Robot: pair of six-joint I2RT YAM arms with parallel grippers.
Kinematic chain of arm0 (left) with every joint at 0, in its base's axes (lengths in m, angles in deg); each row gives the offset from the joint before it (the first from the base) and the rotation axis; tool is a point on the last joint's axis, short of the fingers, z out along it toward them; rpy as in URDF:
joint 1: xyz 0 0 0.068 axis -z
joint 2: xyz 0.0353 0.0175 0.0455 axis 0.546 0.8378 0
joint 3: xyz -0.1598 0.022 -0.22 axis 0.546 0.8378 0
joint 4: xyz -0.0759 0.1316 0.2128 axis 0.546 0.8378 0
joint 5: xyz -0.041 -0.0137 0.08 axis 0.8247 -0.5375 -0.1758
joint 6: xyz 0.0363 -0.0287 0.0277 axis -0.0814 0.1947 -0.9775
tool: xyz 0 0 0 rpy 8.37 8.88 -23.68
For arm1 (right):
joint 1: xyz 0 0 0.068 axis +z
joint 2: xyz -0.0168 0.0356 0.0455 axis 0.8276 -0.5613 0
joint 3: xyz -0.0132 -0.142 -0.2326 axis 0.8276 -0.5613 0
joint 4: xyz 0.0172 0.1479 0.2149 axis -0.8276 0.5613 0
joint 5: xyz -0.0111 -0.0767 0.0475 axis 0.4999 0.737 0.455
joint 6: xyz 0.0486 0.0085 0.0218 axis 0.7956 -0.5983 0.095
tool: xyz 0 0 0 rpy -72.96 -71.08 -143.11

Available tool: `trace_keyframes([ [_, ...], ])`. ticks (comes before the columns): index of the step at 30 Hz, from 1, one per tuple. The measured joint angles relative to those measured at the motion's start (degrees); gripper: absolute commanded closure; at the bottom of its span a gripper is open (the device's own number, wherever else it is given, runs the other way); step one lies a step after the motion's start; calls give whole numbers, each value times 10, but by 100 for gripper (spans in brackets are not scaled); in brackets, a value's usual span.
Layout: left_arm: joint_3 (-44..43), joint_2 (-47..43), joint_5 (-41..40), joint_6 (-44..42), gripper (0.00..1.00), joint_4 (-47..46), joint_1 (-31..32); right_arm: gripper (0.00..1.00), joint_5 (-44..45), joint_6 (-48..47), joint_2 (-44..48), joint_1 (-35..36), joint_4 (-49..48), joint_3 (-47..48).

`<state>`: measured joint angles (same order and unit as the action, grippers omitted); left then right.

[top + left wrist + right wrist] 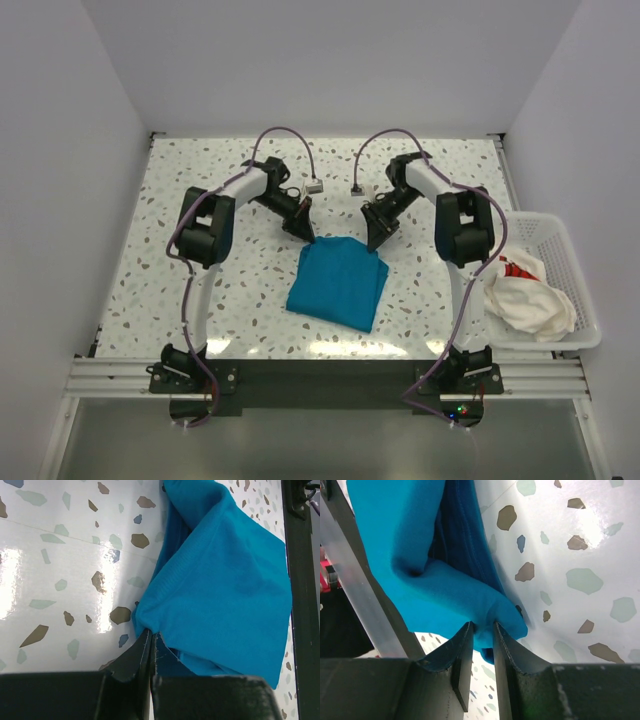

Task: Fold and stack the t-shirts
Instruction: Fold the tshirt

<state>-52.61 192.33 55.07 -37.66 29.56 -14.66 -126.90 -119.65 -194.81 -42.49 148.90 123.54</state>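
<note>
Left tool (303,232) is clamped tight on the far-left corner of the teal t-shirt (340,283). In the left wrist view the tool (151,640) has its fingers pressed together with just a thin edge of the blue cloth (225,590) nipped between them. Right tool (378,238) is open around the other far corner. Its wrist view shows the tool (482,630) straddling a thicker bunched fold of the same shirt (405,545).

From above, the shirt spreads out from both tools toward 6 o'clock. It's a folded, roughly square bundle lying mid-counter (170,170), slightly skewed. The tools sit at about its 11 and 1 o'clock corners.

The white t-shirt (528,298) is crumpled in the basket (560,235) at the counter's 3 o'clock edge, well apart from the tools.

Hard to make out: how many layers the teal one is folded into, since both wrist views cut it off. The red marks on the white one are too small to read.
</note>
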Motion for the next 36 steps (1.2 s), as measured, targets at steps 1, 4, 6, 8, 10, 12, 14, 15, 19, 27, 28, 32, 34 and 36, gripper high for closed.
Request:
trace_keyframes([
  [1, 0, 0, 0, 0, 100, 0, 0, 74, 0, 0, 0, -1, 0, 0],
  [4, 2, -2, 1, 0, 100, -6, -2, 75, 0, -1, 1, -5, 0, 0],
  [6, 10, -7, 1, 0, 100, -9, -3, 75, 1, -1, 2, -8, 1, 0],
  [8, 19, -13, 1, 1, 100, -10, -5, 63, 1, -2, 5, -10, 1, 0],
  [10, 27, -20, 1, 1, 100, -11, -6, 56, 2, -2, 12, -12, 1, -1],
  [12, 32, -27, 0, 1, 100, -12, -7, 52, 4, -2, 27, -13, -2, -10],
  [14, 36, -32, 0, 0, 100, -11, -7, 52, 9, 4, 48, -13, -1, -34],
  [15, 36, -33, -1, 0, 100, -12, -7, 52, 11, 6, 53, -13, 0, -41],
  [19, 36, -33, -3, 0, 100, -12, -7, 59, 16, 24, 52, -14, -3, -46],
  [27, 36, -33, -4, 0, 100, -12, -7, 67, 21, 64, 38, -15, -33, -52],
  [28, 35, -33, -4, 0, 100, -12, -7, 69, 21, 68, 34, -16, -37, -52],
  [32, 35, -33, -4, 0, 100, -12, -7, 70, 26, 81, 19, -17, -50, -52],
  [34, 35, -33, -4, 0, 100, -12, -7, 70, 30, 87, 12, -18, -56, -52],
  [36, 35, -33, -4, 0, 100, -12, -7, 68, 32, 94, 8, -18, -62, -52],
])
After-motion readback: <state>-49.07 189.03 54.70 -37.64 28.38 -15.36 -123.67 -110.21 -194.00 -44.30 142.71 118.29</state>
